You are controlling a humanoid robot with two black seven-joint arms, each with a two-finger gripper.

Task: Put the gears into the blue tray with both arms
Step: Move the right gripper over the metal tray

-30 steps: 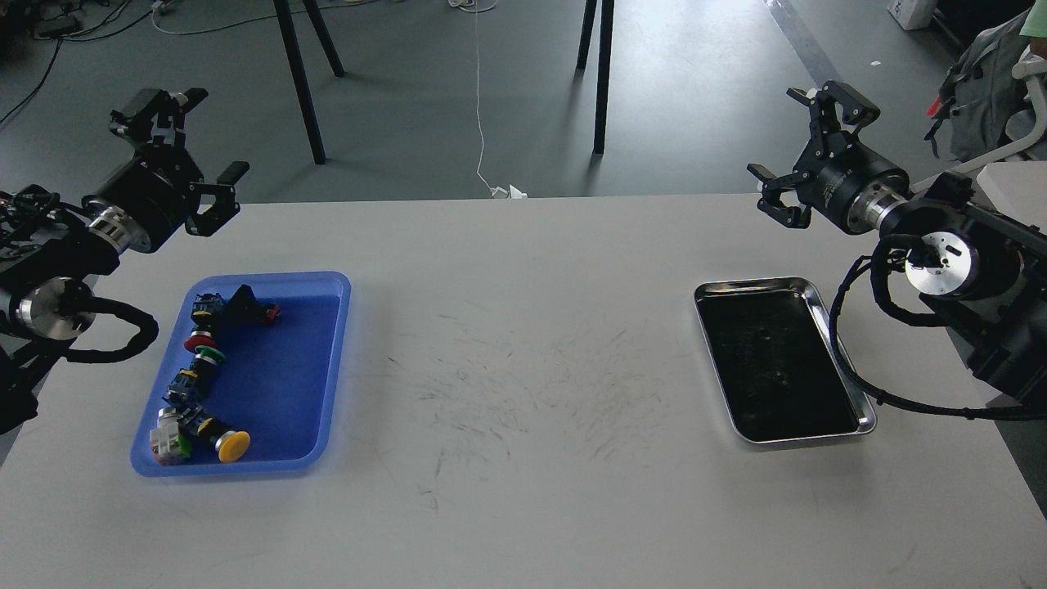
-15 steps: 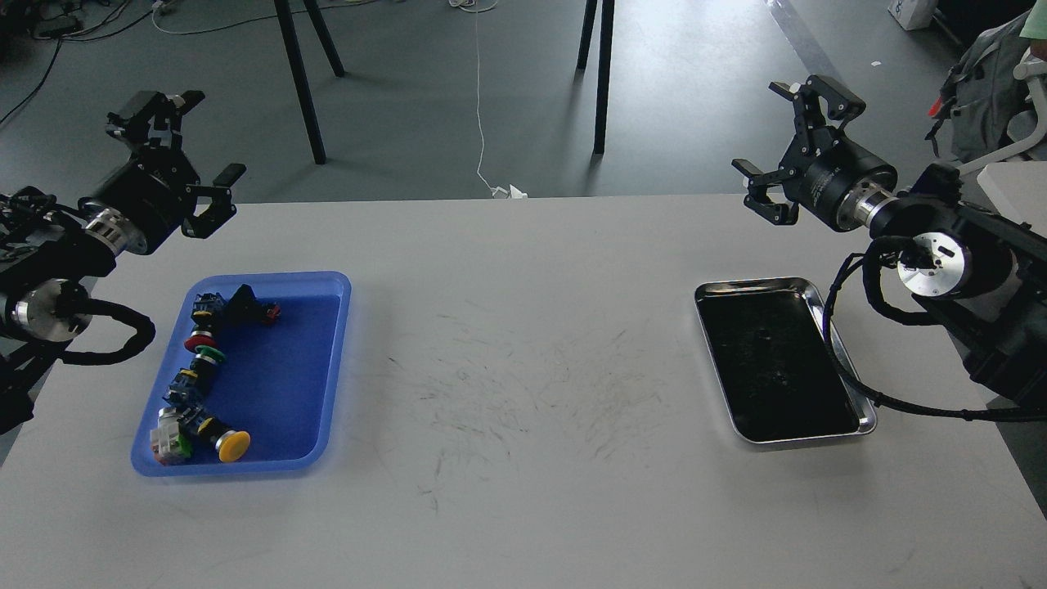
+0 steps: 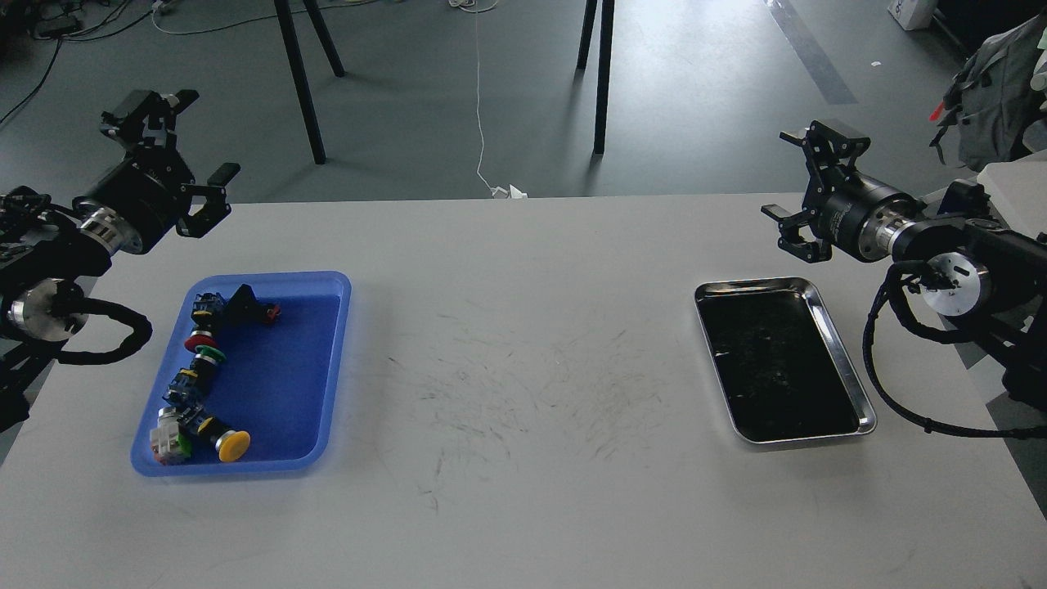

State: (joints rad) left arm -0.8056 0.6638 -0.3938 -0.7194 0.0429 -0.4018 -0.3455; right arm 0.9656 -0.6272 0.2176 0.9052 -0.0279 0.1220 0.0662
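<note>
My left gripper (image 3: 181, 141) hangs spread and empty just beyond the blue tray (image 3: 327, 360) holding push-button switches (image 3: 200, 372), my right gripper (image 3: 806, 184), also spread and empty, far across from it, gears too small to discern.
</note>
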